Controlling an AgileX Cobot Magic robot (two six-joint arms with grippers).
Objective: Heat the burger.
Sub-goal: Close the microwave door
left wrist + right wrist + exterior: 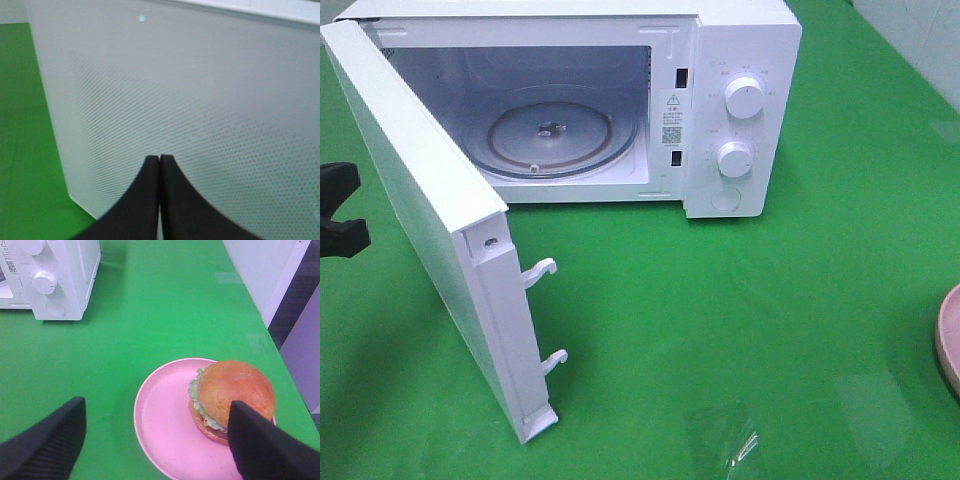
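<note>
We see the burger [231, 396] on the pink plate [165, 425], toward its 3 o'clock rim. Right gripper [157, 440] hangs spread wide, empty. Microwave [740, 110] sits at 10 o'clock, door [415, 200] swung open. Left gripper [159, 162] pinched closed beside the door.

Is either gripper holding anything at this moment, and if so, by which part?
Nothing is held. The left gripper is shut and empty, near the microwave door. The right gripper is open above the burger.

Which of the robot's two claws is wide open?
The right gripper, hovering over the burger on its pink plate, is wide open. The left gripper, facing the microwave door, is shut.
</note>
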